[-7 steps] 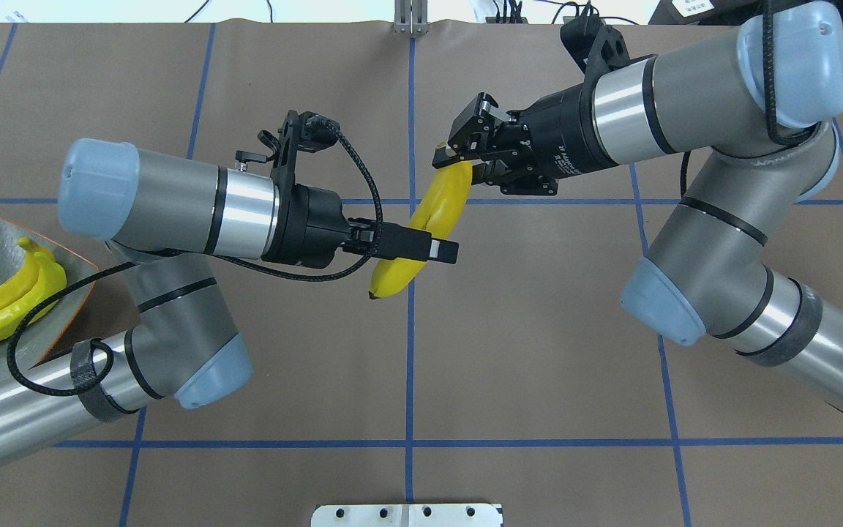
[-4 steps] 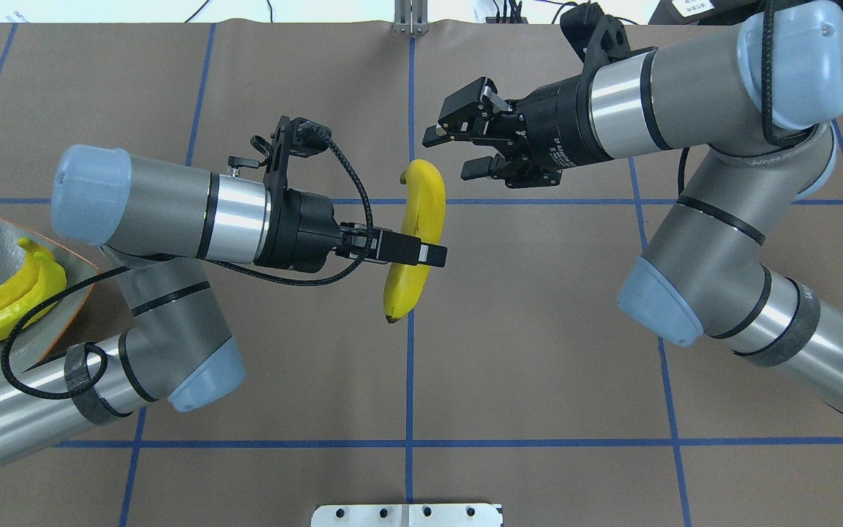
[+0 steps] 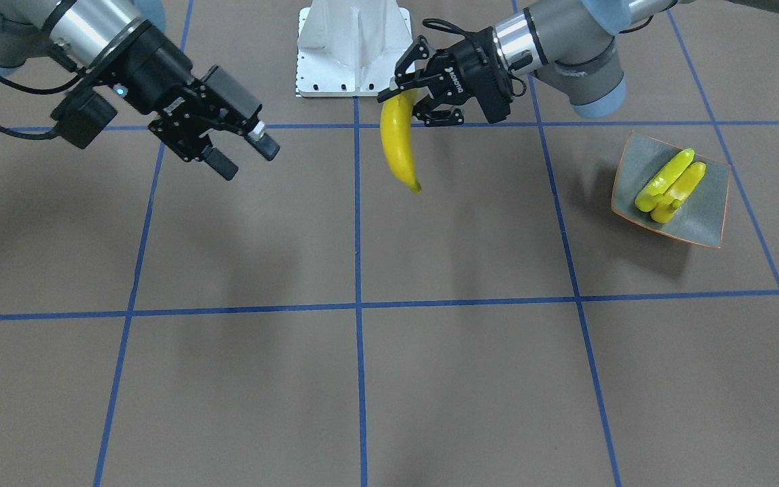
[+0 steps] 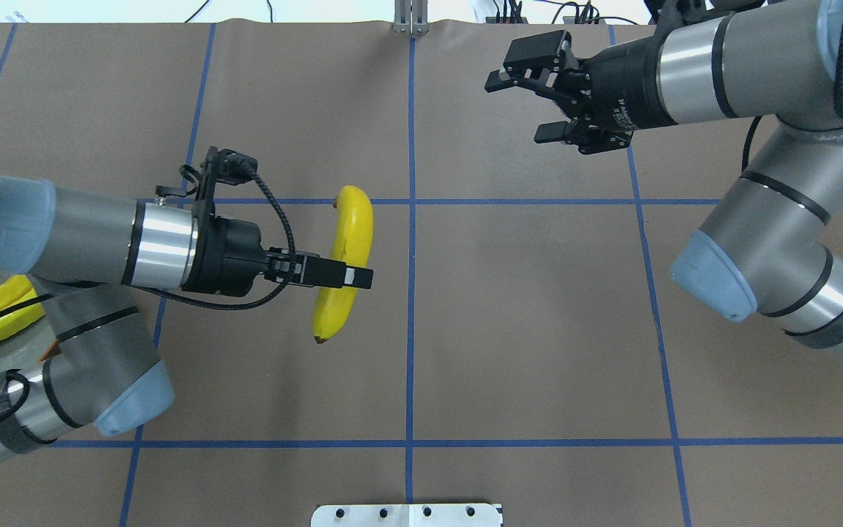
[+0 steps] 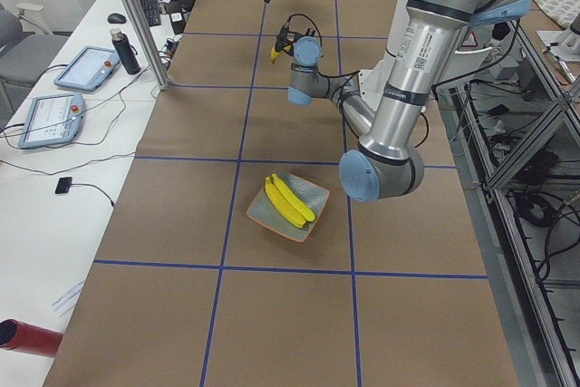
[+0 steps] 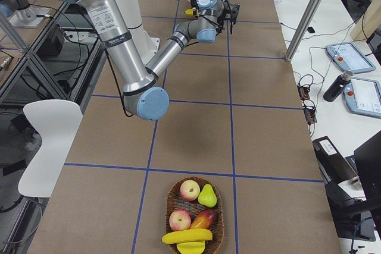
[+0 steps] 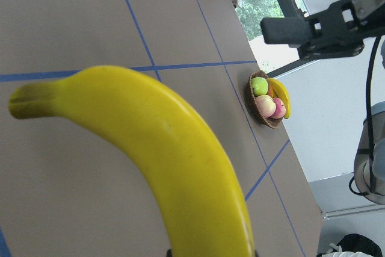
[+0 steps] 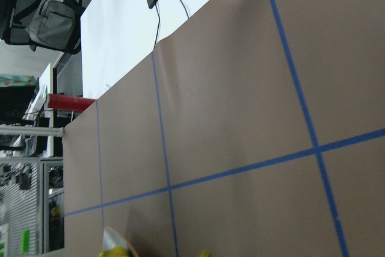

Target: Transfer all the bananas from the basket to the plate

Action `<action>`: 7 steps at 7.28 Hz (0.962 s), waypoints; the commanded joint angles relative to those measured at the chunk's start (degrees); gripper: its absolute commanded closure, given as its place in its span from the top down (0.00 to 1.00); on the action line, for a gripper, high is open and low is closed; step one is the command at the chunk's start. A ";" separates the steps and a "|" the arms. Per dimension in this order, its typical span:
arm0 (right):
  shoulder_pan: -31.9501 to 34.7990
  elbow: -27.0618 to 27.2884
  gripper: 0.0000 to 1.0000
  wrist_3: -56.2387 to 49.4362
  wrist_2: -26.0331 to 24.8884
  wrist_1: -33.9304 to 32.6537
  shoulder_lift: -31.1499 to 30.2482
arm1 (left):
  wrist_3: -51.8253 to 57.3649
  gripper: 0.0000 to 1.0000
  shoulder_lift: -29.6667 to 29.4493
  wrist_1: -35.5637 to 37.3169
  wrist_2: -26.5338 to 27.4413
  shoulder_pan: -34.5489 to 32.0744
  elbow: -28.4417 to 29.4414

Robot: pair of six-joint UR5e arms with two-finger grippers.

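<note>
Brown paper covers the desk [image 4: 538, 329], gridded in blue tape. Wicker basket [image 6: 168, 206] near the desk's right end holds one banana [image 6: 184, 237] among other fruit. Grey plate [image 3: 704, 216] toward the left end carries two bananas [image 3: 670, 181]. Left end effector [image 4: 348, 277] pinches a fourth banana [image 4: 356, 223] mid-length, above the desk, just left of centre. Right end effector [image 4: 520, 107] spread, empty, near the far edge.
</note>
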 commanded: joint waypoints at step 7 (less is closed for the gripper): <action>15.24 -0.86 1.00 -43.34 0.15 -11.90 -23.93 | 63.81 0.00 31.49 19.13 -11.36 -30.61 -5.35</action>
